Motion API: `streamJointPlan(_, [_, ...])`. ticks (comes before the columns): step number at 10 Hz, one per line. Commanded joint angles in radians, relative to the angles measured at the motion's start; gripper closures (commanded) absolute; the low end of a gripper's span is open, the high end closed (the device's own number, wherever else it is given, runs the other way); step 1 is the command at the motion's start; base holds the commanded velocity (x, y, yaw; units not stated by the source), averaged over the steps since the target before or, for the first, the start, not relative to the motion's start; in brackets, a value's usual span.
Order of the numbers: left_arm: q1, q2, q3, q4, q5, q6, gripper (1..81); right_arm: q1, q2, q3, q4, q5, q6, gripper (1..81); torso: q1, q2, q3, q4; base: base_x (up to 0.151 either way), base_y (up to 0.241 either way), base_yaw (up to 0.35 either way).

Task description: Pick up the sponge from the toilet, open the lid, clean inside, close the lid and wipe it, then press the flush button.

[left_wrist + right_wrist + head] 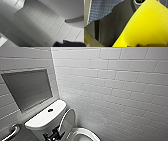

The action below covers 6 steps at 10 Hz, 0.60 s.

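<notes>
Lid [68,121] is raised, standing upright just beside the tank of the toilet [40,122], with the bowl rim bare below it. Flush button [50,110] sits mid tank top. Left tool [53,134] is low in front of the tank, near the lid's edge; cannot tell if open or closed. Sponge [146,25] shows large and close in the right wrist view, over blue floor tiles [102,8], gripped by the right tool. White tiled wall [120,84] behind, grab rail [12,130] left of the tank
</notes>
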Motion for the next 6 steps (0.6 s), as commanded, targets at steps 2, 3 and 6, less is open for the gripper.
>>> streamJointPlan(2, [-0.123, -0.038, 0.024, 0.039, -0.030, -0.016, 1.0, 0.012, -0.005, 0.015, -0.016, -0.065, -0.001, 81.1, 0.000, 0.000, 0.000, 0.000, 0.000, 0.000, 0.000])
streamJointPlan(3, [-0.114, -0.047, 0.024, 0.036, -0.035, -0.031, 1.0, 0.012, -0.005, 0.017, -0.016, -0.065, -0.001, 81.1, 0.000, 0.000, 0.000, 0.000, 0.000, 0.000, 0.000])
streamJointPlan(6, [-0.033, -0.080, 0.007, 0.045, -0.049, -0.064, 1.0, 0.010, -0.005, 0.017, -0.016, -0.065, -0.001, 81.1, 0.000, 0.000, 0.000, 0.000, 0.000, 0.000, 0.000])
